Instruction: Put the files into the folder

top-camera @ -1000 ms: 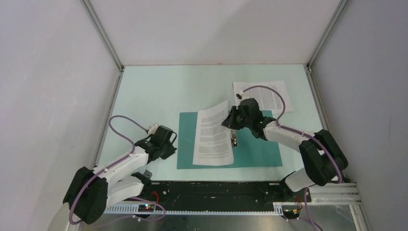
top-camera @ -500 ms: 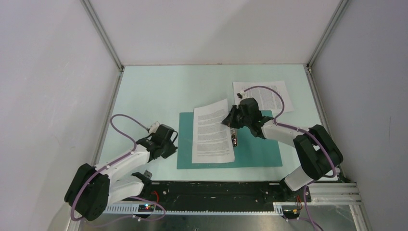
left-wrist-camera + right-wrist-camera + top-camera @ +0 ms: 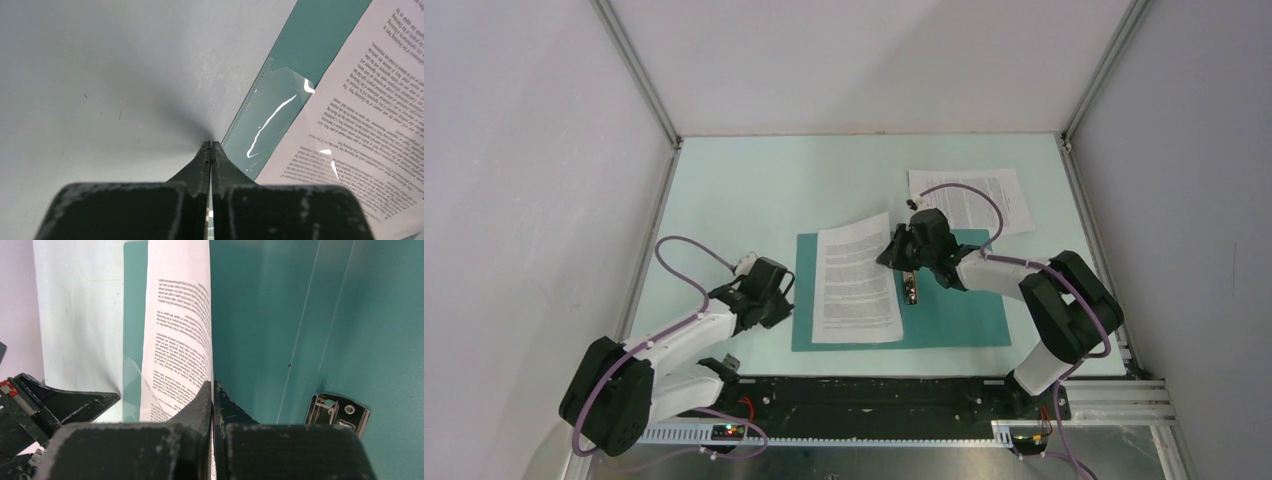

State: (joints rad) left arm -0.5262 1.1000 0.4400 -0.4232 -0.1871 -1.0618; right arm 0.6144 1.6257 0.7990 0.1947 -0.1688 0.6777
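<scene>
Two sets of fingers showed. Nearest us, our left fingers (image 3: 210,146) were pressed together, low beside the open folder's (image 3: 954,310) left edge. Farther in, our right fingers (image 3: 213,387) pinched the first sheet (image 3: 856,285), which lay over the folder's left half. Beyond, the second sheet (image 3: 1009,205) lay on the surface (image 3: 764,190).

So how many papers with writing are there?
2. One sheet lies on the folder, pinched by the right gripper; the other sheet lies on the table beyond.
</scene>
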